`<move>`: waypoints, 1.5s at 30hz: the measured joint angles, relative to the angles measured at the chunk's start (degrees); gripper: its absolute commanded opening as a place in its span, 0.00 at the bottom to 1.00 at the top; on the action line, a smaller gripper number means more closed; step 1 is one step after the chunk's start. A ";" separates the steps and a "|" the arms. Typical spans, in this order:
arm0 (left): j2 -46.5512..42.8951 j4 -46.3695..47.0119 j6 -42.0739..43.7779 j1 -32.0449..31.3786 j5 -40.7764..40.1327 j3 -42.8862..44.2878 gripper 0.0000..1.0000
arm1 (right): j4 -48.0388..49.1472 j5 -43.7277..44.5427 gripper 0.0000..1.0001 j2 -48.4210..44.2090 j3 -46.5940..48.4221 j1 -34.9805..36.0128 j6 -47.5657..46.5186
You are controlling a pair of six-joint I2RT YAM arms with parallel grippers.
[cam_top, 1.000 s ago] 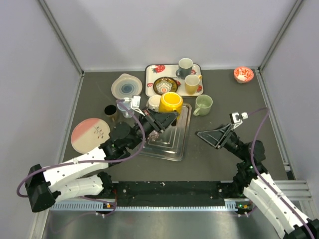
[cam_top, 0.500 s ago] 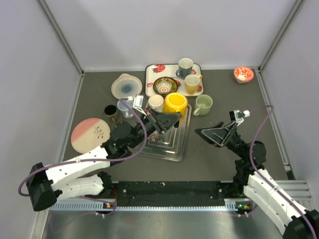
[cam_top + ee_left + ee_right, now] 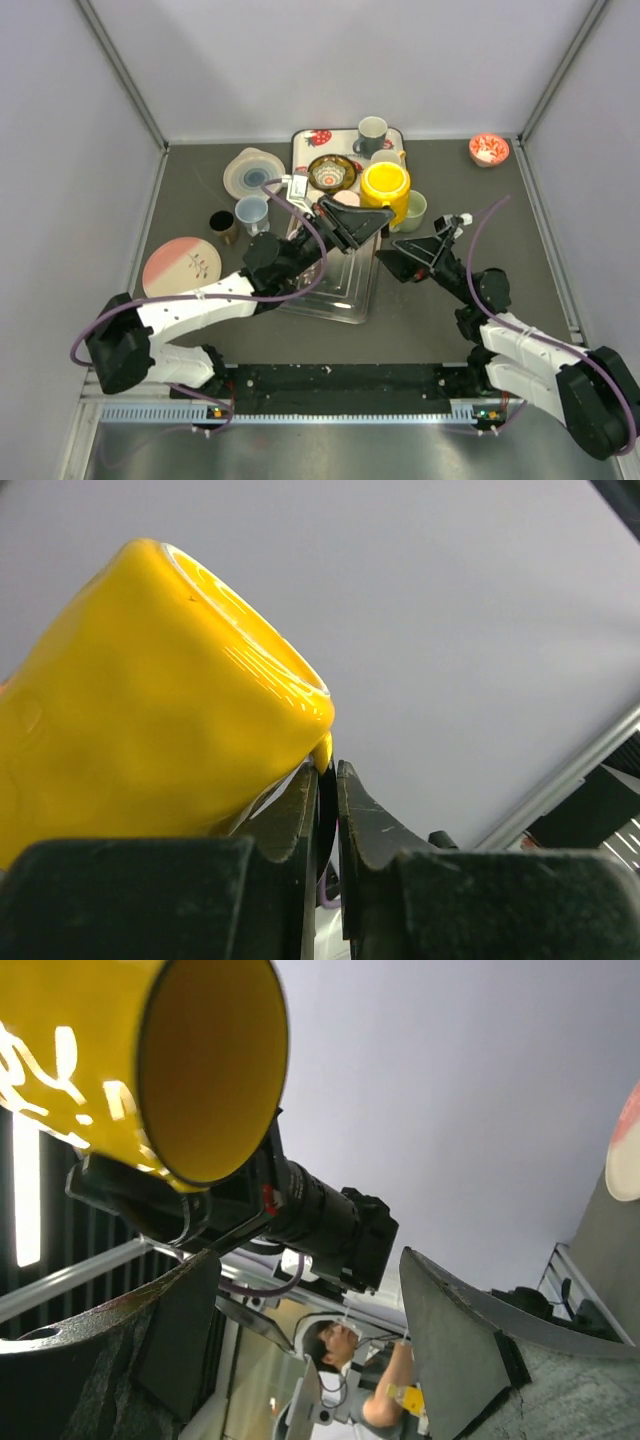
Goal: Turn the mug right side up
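Note:
My left gripper [image 3: 386, 213] holds the yellow mug [image 3: 385, 186] in the air, above the far edge of the metal tray [image 3: 340, 290]. In the left wrist view the jaws [image 3: 328, 772] are shut on a yellow part by the base of the mug [image 3: 150, 700]. My right gripper [image 3: 398, 256] is open, just below and to the right of the mug, not touching it. Looking up from the right wrist, the mug [image 3: 120, 1050] shows its open mouth facing down toward the open gripper [image 3: 305, 1300].
A strawberry-print tray [image 3: 311, 139] at the back holds a grey mug [image 3: 372, 131] and a patterned bowl [image 3: 332, 172]. A green mug [image 3: 417, 208] stands right of the yellow one. To the left are a pale plate [image 3: 253, 172], small cup [image 3: 251, 213], dark cup [image 3: 222, 226] and pink plate [image 3: 180, 266]. A red bowl [image 3: 489, 149] sits back right.
The left gripper has carried the yellow mug up, to the right and further back. The right gripper has swung left, in under the mug.

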 measured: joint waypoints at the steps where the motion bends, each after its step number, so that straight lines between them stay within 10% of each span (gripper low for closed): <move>1: 0.90 1.20 -0.22 0.00 0.55 0.81 0.00 | -0.11 0.33 0.73 0.74 0.37 0.28 0.37; 45: 8.11 13.42 -16.04 2.40 6.60 10.16 0.00 | 2.84 2.54 0.57 2.54 16.37 0.74 -1.55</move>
